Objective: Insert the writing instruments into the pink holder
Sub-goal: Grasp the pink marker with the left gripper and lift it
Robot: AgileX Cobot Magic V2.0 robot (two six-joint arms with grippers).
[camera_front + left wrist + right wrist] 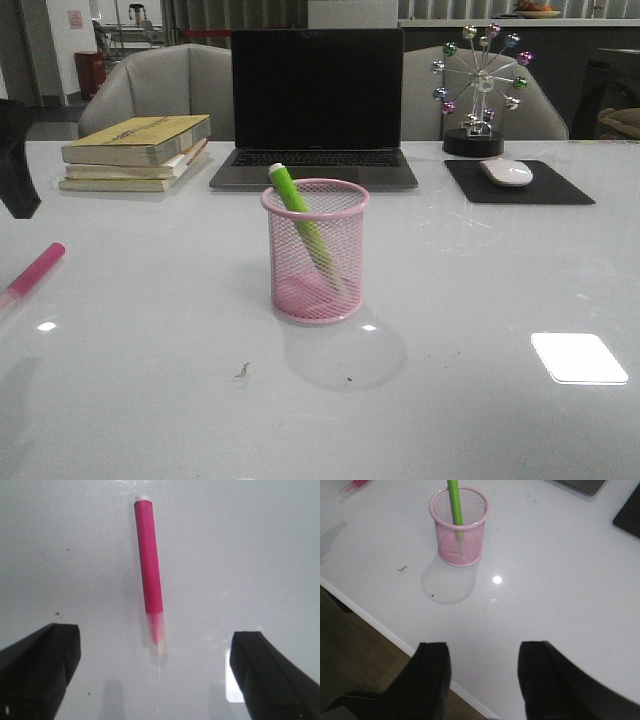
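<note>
Leaning inside the pink holder, the green marker rests; left end effector gapes over pink marker; right end effector open.

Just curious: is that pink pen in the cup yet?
No. The pink marker lies flat on the table; only the green marker is inside.

The pink mesh cup stands upright on the white table, casting a round shadow. A green marker leans inside it, rising above the rim. The right gripper hangs over the table's edge, its two dark fingers spread apart, holding nothing. A pink marker lies near the table's left edge.
</note>
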